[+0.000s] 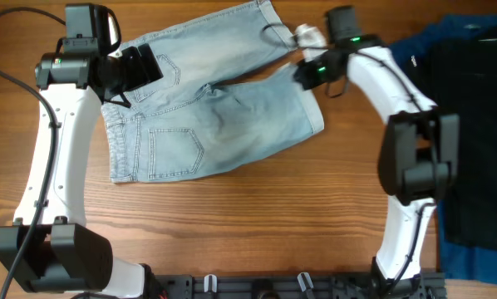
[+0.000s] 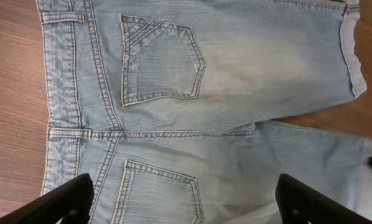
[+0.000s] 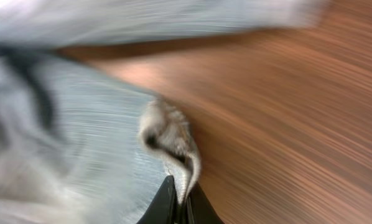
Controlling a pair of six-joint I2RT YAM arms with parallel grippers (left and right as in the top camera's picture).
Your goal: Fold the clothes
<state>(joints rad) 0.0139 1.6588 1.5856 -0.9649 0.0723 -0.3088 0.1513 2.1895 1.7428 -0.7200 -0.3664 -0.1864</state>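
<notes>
Denim, pale blue: the shorts (image 1: 215, 116) lie flat, seat up, on the upper middle of the wooden table (image 1: 232, 241). The waistband is at left and the 2 legs fan right, the upper hem near the far edge. Bare wood runs wide along the near side. A black garment (image 1: 473, 124) over a royal-blue garment (image 1: 435, 37) crowds the right edge. The left pincer (image 2: 186, 211) hangs over the 2 back pockets, fingers far apart, holding nothing. The right pincer (image 3: 176, 202), blurred, seems squeezed together on a bunched bit of leg hem.
</notes>
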